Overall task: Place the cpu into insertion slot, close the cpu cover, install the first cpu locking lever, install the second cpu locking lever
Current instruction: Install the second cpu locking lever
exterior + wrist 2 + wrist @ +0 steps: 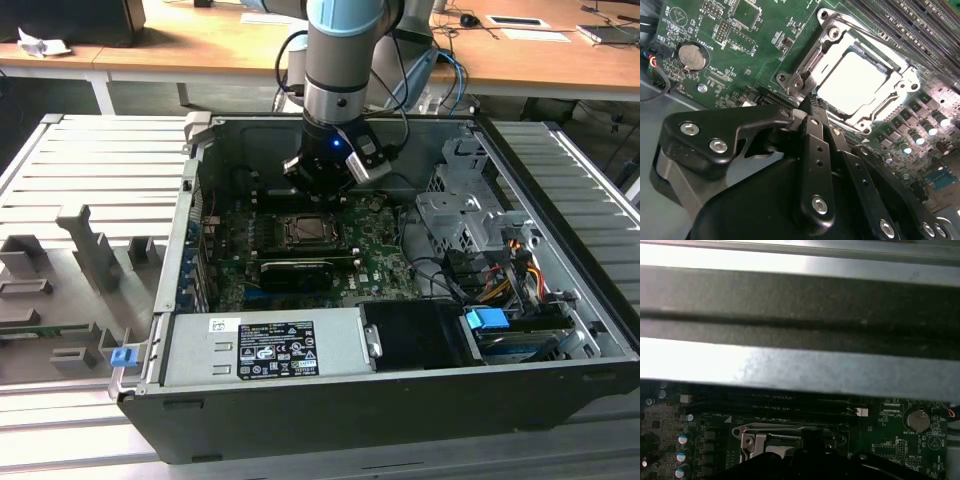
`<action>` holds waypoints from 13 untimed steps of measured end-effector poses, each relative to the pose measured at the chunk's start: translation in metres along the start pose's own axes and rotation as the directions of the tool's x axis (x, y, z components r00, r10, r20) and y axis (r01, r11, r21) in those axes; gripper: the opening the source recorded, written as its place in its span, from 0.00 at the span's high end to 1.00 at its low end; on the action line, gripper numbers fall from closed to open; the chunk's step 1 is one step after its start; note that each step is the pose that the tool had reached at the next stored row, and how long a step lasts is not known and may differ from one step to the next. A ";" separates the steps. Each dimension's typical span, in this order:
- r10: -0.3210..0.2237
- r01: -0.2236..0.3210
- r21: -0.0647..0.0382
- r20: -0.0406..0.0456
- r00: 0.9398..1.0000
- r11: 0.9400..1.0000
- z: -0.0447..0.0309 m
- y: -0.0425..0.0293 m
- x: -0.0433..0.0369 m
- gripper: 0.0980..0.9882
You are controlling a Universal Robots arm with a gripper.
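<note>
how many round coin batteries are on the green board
1. A single silvery coin battery sits in a round holder on the green board, off to one side of the cpu in its slot; it shows in both wrist views. The gripper may hide others.

Lab: wooden desks; slatted workbench

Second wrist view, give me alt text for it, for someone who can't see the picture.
A silvery cpu sits in the insertion slot on a green circuit board, with the metal cpu cover framing it. The black gripper is in the foreground, its fingertips close together by the socket's corner. A round coin battery lies on the board.
</note>
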State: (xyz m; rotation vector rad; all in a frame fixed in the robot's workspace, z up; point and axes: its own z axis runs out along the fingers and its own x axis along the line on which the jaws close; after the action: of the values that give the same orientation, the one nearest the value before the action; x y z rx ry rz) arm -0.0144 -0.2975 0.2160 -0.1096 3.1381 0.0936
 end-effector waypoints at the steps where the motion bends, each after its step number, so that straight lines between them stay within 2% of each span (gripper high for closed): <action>1: 0.000 0.000 0.000 0.000 1.000 1.000 0.0000 -0.0008 0.0000 0.99; 3: 0.000 0.000 0.000 0.000 1.000 1.000 -0.0007 -0.0034 0.0003 0.99; 4: 0.000 0.000 0.000 0.000 1.000 1.000 -0.0039 -0.0032 0.0002 0.99; 5: 0.001 -0.001 0.000 0.000 1.000 1.000 -0.0106 -0.0028 0.0002 0.99; 6: 0.001 -0.001 0.000 0.000 1.000 1.000 -0.0214 -0.0021 0.0002 0.99; 7: 0.001 -0.001 0.000 0.000 1.000 1.000 -0.0269 -0.0018 0.0002 0.99; 11: 0.001 -0.001 0.000 0.000 1.000 1.000 -0.0278 -0.0042 0.0003 0.99; 13: 0.001 -0.001 0.000 0.000 1.000 1.000 -0.0276 -0.0076 0.0006 0.99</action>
State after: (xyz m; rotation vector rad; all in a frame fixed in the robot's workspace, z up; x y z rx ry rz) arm -0.0144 -0.3068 0.2432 -0.1084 3.1381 0.0937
